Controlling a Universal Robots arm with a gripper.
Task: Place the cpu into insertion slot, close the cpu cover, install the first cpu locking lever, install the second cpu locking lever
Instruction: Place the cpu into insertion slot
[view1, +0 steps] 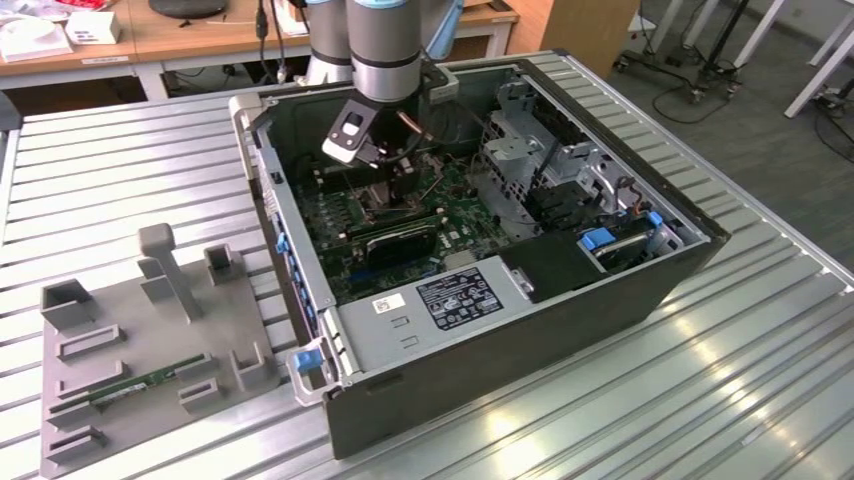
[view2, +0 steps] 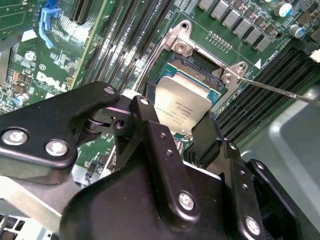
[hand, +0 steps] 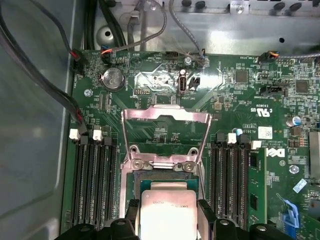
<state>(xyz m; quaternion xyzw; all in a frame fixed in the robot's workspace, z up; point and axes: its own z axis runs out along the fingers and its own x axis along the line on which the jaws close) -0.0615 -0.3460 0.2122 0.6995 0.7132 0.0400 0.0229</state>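
1. My gripper is down inside the open computer case, over the green motherboard. Its two black fingers are closed on opposite edges of the cpu.
2. The cpu sits directly over the insertion slot. In both wrist views a strip of the dark socket shows past the chip's far edge. I cannot tell whether the chip already touches the socket or hangs just above it, and since the fingers are clamped on it I judge the first step as under way, not finished.
3. The cpu cover stands swung open past the socket's hinge side, with bare board showing through its square cut-out. Closing it is not yet done.
4. In the second wrist view a thin metal rod sticks out from a corner of the socket frame. I take it for one of the locking levers, unlatched. I cannot pick out the other lever, so I count both lever steps as outstanding.
5. The cpu is a small flat square with a dull silver-tan metal face carrying faint print. It looks clean and roughly square to the frame, with the long black memory slots flanking the socket on both sides.
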